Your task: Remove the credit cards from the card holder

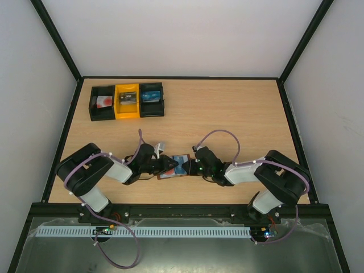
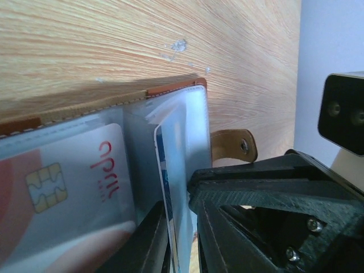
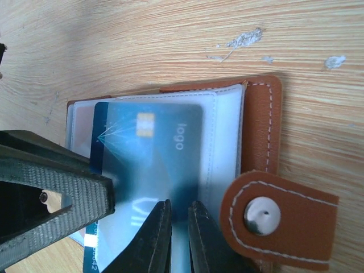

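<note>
The brown card holder (image 3: 261, 125) lies open on the desk (image 1: 239, 114). The left gripper (image 2: 177, 196) is still slightly open around the edge of the blue credit card (image 3: 148, 153), and the right gripper (image 3: 179, 205) rests slightly open on the holder's clear sleeve (image 3: 224, 142). The card looks light, stiff and slick, so a firm edge pinch and a straight pull should suit.

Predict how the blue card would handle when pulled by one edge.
The blue card looks thin and flat, so probably stiff yet slightly bendy and light. Its glossy face, reflecting glare, suggests it may slip when pinched. The clear sleeve could drag on it.
</note>
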`<control>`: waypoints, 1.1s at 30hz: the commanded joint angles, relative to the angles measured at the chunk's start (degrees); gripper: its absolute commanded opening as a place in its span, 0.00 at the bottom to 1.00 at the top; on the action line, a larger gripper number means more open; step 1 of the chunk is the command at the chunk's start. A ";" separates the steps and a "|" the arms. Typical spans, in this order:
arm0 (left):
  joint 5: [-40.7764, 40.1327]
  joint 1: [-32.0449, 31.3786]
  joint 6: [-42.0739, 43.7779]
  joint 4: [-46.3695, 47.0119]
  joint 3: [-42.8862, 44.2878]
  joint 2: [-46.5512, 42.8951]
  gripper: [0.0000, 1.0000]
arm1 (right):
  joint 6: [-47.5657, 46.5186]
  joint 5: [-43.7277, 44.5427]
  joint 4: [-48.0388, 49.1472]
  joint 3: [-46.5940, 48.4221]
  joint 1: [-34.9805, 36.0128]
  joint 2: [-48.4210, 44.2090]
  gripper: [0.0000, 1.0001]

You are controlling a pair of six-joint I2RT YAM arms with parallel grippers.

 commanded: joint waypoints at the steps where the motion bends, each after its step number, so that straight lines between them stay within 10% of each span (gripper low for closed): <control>1: 1.93 -0.28 -1.11 4.63 -1.01 -2.52 0.15 | -0.26 2.30 -6.53 -1.60 -0.39 1.93 0.11; 33: -0.45 3.13 3.06 -4.91 -2.98 -7.85 0.03 | -0.17 2.74 -6.27 -2.07 -1.01 2.88 0.11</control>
